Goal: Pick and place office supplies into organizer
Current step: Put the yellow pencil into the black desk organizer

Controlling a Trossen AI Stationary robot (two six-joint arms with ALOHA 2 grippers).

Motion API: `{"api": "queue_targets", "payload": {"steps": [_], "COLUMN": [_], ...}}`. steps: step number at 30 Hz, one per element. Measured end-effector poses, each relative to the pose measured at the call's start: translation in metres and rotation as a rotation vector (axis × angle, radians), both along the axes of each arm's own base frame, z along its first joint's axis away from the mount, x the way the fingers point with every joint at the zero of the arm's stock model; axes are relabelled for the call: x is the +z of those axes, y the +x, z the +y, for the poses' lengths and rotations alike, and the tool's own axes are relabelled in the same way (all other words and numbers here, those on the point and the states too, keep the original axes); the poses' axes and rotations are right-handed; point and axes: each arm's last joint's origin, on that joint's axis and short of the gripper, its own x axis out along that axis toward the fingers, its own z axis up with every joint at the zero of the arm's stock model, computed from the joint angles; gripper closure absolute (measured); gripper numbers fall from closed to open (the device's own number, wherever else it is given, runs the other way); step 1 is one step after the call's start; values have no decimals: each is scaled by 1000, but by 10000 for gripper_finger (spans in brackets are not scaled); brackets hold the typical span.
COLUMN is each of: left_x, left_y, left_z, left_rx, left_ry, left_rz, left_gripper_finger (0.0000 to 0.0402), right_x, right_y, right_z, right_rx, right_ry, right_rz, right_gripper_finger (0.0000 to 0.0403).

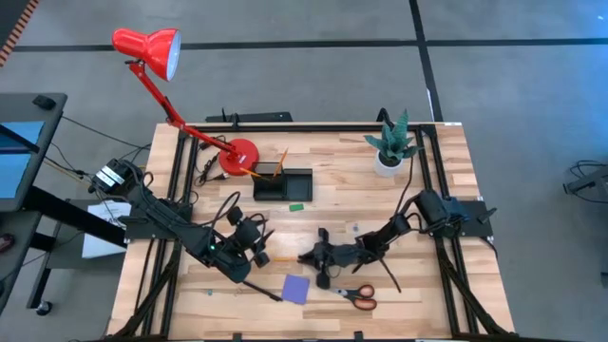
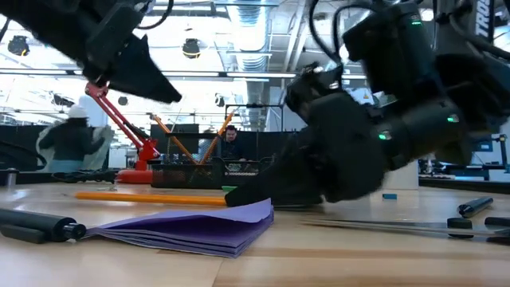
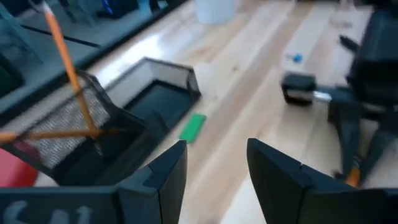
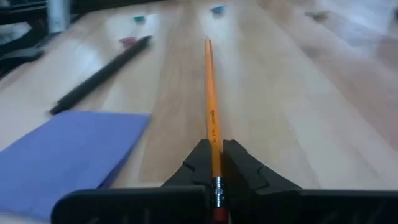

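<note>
An orange pencil (image 1: 281, 257) lies mid-table, pointing toward the left edge, with my right gripper (image 1: 306, 256) shut on its eraser end. Beside it lies the purple notepad (image 1: 295, 289), flat on the wood. The red-handled scissors (image 1: 356, 296) lie to the notepad's right and a black pen (image 4: 99, 74) to its left. The black organizer (image 1: 282, 182) stands near the far edge with orange pencils (image 3: 62, 43) leaning in its taller section. A green eraser (image 3: 193, 127) lies in front of it. My left gripper (image 3: 216, 163) hovers open above the table, left of the pencil, holding nothing. My right gripper pinches the pencil just ahead of its eraser end (image 4: 214, 158) between its two fingers. The fingers come from the table's right, slanting slightly down, and lie along the pencil. The shaft runs straight out ahead of them, about level and low over the wood (image 2: 151, 197); whether its tip rests there I cannot tell.
A red desk lamp stands with its round base (image 1: 237, 155) left of the organizer. A potted plant (image 1: 389, 147) is at the far right. Small bits (image 4: 138, 19) dot the wood beyond the pencil. People show in the room behind the table (image 2: 72, 139).
</note>
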Motion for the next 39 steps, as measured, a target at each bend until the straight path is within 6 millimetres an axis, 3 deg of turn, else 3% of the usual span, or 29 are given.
{"api": "queue_targets", "payload": {"steps": [9,23,39], "left_x": [48,91,113], "left_y": [-1,-28,-51], "left_z": [2,20,36], "left_rx": [28,31,10], "left_ry": [6,50,73], "left_rz": [-60,-132,-134], "left_gripper_finger": [242,242,242], "right_x": [2,21,55], "right_y": [2,14,19], "right_z": [-3,-24,-46], "right_rx": [-48,-180,-372], "right_ry": [-17,-21,-77], "right_rz": [-34,-232,-530], "right_gripper_finger": [400,401,401]}}
